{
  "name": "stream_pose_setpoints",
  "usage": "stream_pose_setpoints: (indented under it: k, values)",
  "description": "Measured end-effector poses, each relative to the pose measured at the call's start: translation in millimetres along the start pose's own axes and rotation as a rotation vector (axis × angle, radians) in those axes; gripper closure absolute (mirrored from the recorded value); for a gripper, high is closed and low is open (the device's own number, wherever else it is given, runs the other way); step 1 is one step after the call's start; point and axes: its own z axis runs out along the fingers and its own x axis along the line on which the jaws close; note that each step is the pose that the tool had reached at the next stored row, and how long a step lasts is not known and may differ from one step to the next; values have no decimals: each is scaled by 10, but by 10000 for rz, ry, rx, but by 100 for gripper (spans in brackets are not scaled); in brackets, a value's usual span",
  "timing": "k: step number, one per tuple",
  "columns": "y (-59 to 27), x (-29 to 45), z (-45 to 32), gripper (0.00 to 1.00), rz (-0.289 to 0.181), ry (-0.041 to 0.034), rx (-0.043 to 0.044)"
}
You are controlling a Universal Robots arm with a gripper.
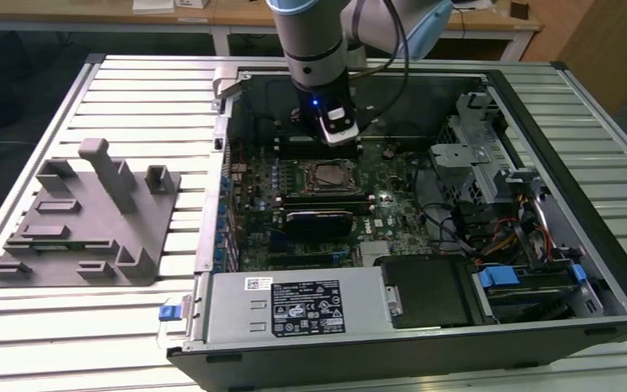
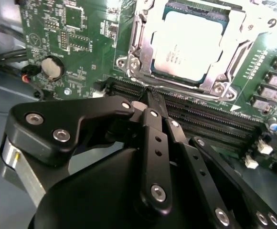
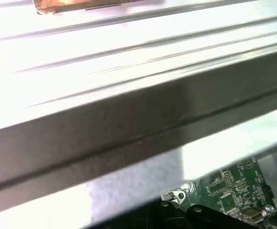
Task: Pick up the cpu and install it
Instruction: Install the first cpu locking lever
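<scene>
Sitting in socket, cpu; gripper fingertips closed, empty.

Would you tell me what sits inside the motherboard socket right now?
The cpu lies inside the socket, its silver top showing; the frame covers its edges, and its underside is hidden.

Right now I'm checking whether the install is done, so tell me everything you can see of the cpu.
The cpu is a flat square chip with a silver-white metal top and faint print, lying level in the socket on the green motherboard. The socket's metal frame surrounds its edges. In the exterior view it sits mid-board. The gripper is beside it over the memory slots, not touching it, fingers together and holding nothing.
</scene>
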Motion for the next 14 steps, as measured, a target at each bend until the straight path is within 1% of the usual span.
stream_pose_setpoints:
  k: [3,8,9,10,11,14]
  values:
    - [8,-8,-40,89,7,-1,1]
    - [8,-8,-40,89,10,-1,1]
    - [9,-8,-40,89,12,29,17]
    - [9,-10,-39,89,14,74,53]
    - [11,-15,-38,89,12,92,83]
    - [21,-49,-28,89,9,193,204]
